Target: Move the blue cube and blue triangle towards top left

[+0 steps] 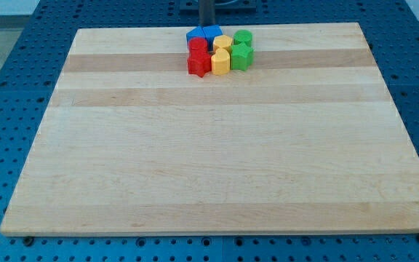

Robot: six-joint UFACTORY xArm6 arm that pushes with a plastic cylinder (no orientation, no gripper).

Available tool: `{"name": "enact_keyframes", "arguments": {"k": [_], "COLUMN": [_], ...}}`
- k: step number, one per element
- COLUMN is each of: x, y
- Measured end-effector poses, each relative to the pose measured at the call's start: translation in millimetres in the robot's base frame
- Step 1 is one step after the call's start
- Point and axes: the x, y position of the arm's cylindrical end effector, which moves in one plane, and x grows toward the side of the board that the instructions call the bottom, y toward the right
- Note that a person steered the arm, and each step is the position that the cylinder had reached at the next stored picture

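Observation:
Two blue blocks sit side by side at the top of a tight cluster near the board's top edge, at its middle. The left blue block (193,36) is lower and wedge-like. The right blue block (213,33) looks like a cube. My dark rod comes down from the view's top. My tip (206,26) stands just behind the two blue blocks, at the seam between them, touching or nearly touching them.
Two red blocks (198,62) are below the blue ones. Two yellow blocks (220,61) are at the cluster's middle and two green blocks (241,56) on its right. The wooden board (209,160) lies on a blue perforated table (6,109).

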Motion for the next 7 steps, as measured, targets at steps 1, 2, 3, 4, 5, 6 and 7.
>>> {"name": "enact_keyframes", "arguments": {"k": [1,2,3,4,5,6,7], "x": [0.7,0.3,1.0,4.4,15.8,24.5,38.8], "y": [13.3,28.0,43.5,43.8,43.7,43.7,43.7]}}
